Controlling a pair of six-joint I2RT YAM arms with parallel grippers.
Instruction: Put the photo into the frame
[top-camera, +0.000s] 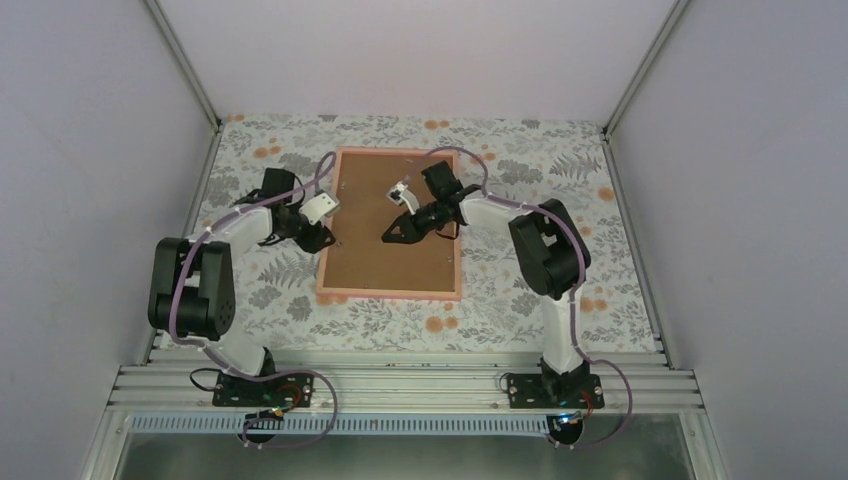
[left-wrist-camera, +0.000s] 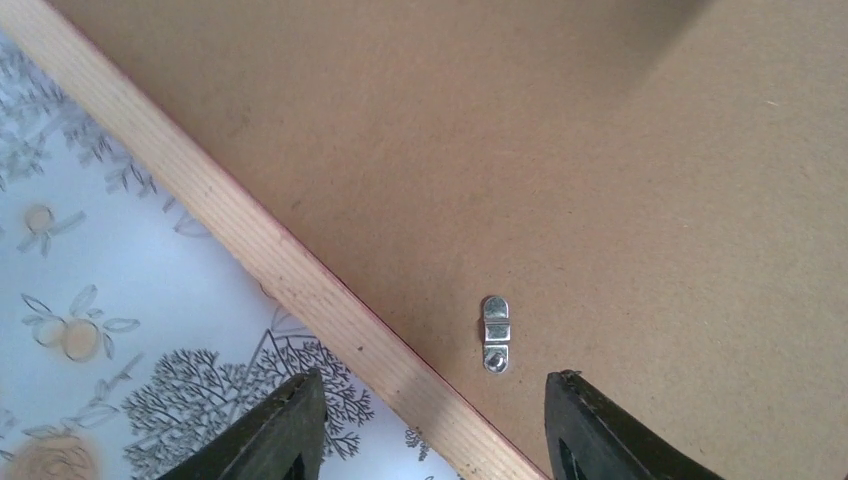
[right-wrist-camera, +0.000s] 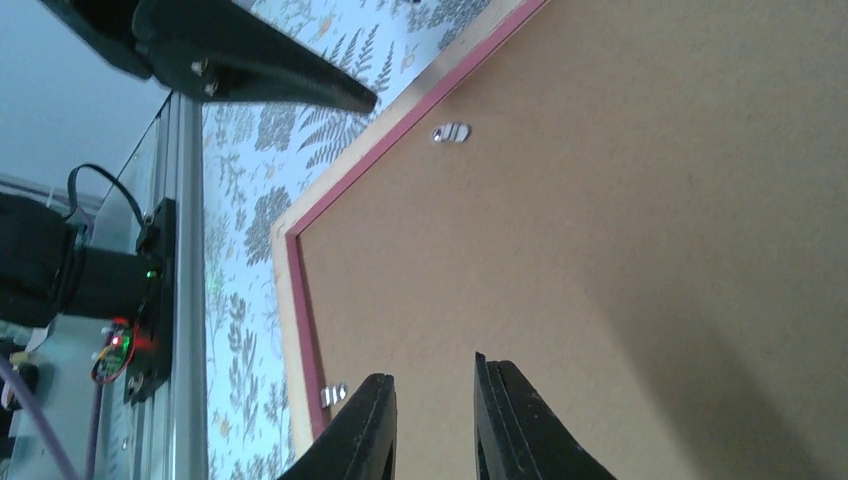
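The pink-edged frame (top-camera: 390, 294) lies face down on the table with the brown backing board (top-camera: 392, 250) set in it. The photo is hidden. My left gripper (top-camera: 326, 240) is open over the frame's left rim (left-wrist-camera: 270, 250), its jaws straddling the rim and a small metal clip (left-wrist-camera: 495, 333) on the board (left-wrist-camera: 560, 150). My right gripper (top-camera: 392, 236) hovers over the middle of the board (right-wrist-camera: 620, 220), jaws a narrow gap apart and empty (right-wrist-camera: 435, 385). The frame's rim (right-wrist-camera: 300, 300) shows in the right wrist view.
More metal clips (right-wrist-camera: 451, 132) (right-wrist-camera: 333, 394) sit near the frame's edge. The table has a floral cloth (top-camera: 500, 300). Grey walls stand on three sides. The aluminium base rail (top-camera: 400, 385) runs along the near edge.
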